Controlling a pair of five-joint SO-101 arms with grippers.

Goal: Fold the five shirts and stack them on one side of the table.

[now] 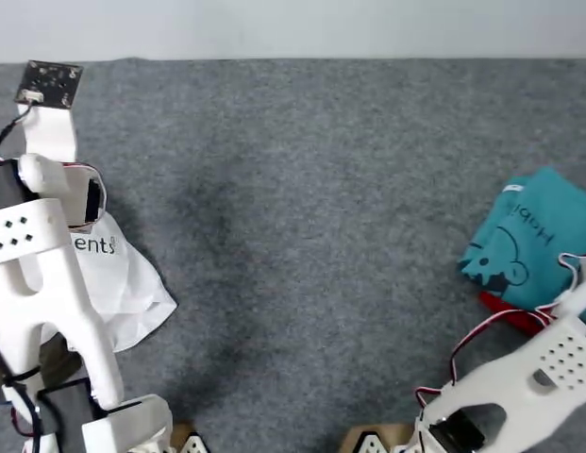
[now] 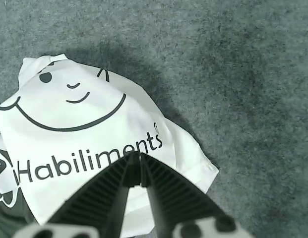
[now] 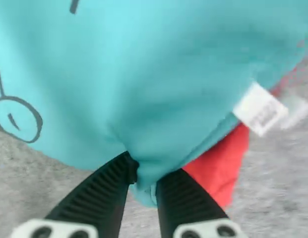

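Right tool pinches the teal shirt; left tool is closed above the white shirt. We risk dragging the red shirt along.

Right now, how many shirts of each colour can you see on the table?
White shirt: 1
Teal shirt: 1
Red shirt, under the teal one: 1
Dark cloth under the white one, maybe a shirt: 1
Total: 4, counting the dark one
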